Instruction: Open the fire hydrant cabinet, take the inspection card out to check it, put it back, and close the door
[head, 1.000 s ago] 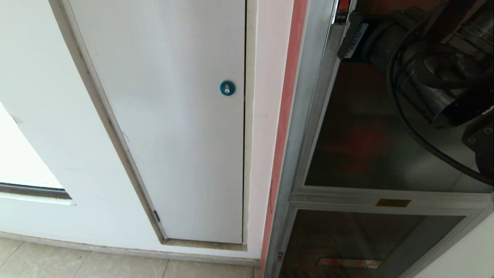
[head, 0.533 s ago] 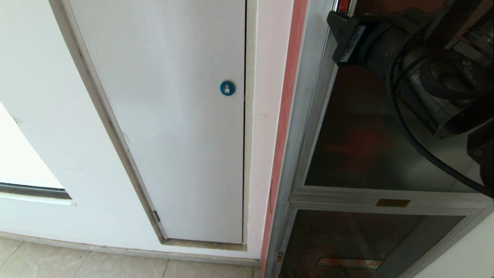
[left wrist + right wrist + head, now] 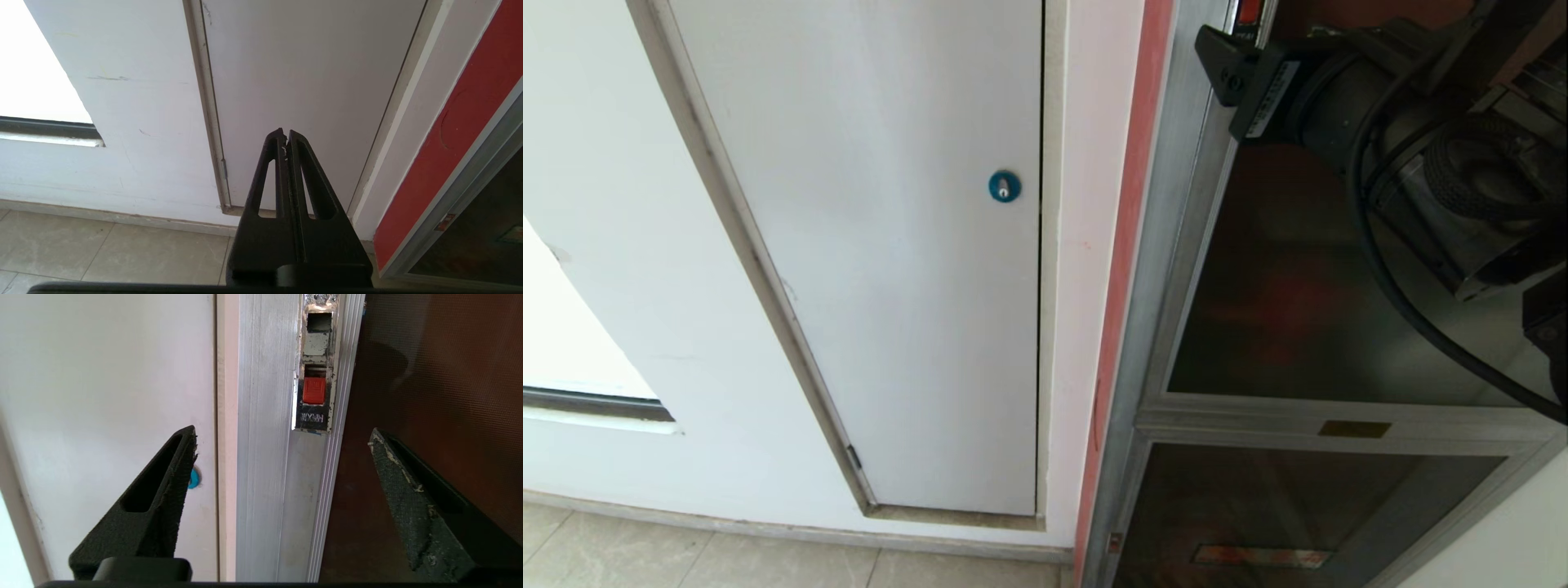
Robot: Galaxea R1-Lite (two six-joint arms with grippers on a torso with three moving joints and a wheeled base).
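A: How many grippers?
B: Two. The right gripper (image 3: 282, 449), fingers spread and empty, faces the door (image 3: 429, 375) frame's one red-buttoned latch (image 3: 314, 390). The left gripper (image 3: 286, 136) is closed, near the white panel door (image 3: 306, 81).

Right pincer (image 3: 282, 457) wide open, raised; left pincer (image 3: 286, 136) closed, low

door (image 3: 1307, 327): its upper part runs off the top edge of the head view
right gripper (image 3: 282, 457): in the head view, a fingertip in full view at upper right
inspection card: not visible
latch (image 3: 314, 392): lettering unreadable
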